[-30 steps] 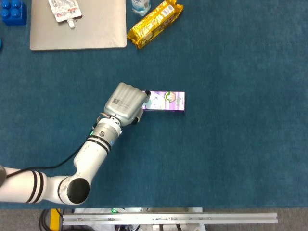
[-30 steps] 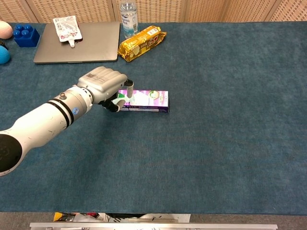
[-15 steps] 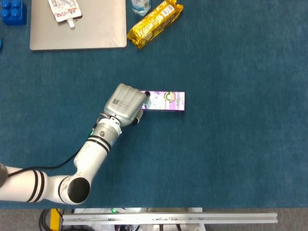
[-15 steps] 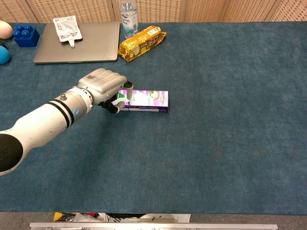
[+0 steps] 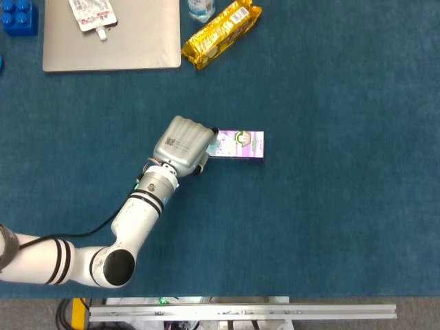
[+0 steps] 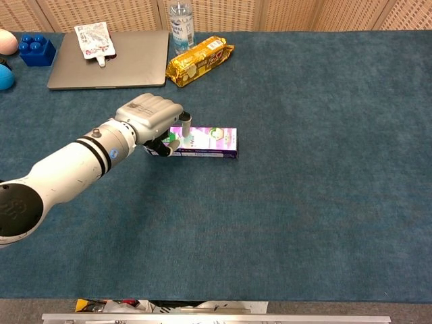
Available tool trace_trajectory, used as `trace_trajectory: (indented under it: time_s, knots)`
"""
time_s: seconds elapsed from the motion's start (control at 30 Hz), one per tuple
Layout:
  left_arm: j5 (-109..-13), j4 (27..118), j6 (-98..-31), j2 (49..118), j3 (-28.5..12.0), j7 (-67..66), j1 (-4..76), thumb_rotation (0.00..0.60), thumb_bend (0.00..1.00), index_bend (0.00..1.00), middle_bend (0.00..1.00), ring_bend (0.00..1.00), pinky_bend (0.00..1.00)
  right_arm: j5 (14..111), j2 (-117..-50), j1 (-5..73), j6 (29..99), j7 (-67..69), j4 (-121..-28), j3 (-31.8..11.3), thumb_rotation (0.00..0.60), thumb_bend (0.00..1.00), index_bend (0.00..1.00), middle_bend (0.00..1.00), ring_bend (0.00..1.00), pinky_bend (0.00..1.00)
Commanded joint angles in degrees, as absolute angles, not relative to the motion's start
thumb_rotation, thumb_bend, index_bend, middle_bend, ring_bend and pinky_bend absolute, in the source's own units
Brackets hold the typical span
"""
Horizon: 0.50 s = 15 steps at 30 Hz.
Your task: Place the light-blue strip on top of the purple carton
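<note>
The purple carton (image 5: 240, 145) (image 6: 209, 142) lies flat at mid-table, its long side running left to right. My left hand (image 5: 183, 143) (image 6: 150, 120) hovers over the carton's left end and hides it, with the fingers curled down. A small pale piece of the light-blue strip (image 6: 170, 138) (image 5: 212, 144) shows pinched under the fingers, right above the carton's left part; the rest of the strip is hidden by the hand. I cannot tell whether the strip touches the carton. The right hand shows in neither view.
At the back left lies a grey laptop (image 5: 110, 41) (image 6: 108, 54) with a white pouch (image 5: 91, 15) on it. A yellow snack pack (image 5: 221, 31) (image 6: 200, 61) and a water bottle (image 6: 179, 25) stand behind the carton. A blue brick (image 6: 36, 48) sits at the far left.
My left hand has shifted a little to the right, further over the carton's left end. The carton has not moved.
</note>
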State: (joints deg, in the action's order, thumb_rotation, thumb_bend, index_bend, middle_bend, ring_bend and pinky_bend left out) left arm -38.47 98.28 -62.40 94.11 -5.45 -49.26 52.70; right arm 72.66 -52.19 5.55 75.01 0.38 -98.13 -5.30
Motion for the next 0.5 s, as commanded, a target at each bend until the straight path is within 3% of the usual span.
trace_trajectory:
  time_s: [0.03,0.5]
  knots:
    - [-38.3,98.0,-62.4,94.4,-5.5,-49.4,53.0,0.6,0.48,0.37,1.0,1.0,1.0,72.6,-52.2,5.5,75.0,0.4,-98.1,-5.3,0.6,0.26,0.02,0.43,0.38,0.36]
    - [-36.0,95.7,-62.4,96.2,-6.0,-52.0,55.4,0.6,0.48,0.37,1.0,1.0,1.0,72.4,-52.3,5.1,75.2,0.9,-97.6,-5.2,0.6,0.26,0.02,0.43,0.38,0.36]
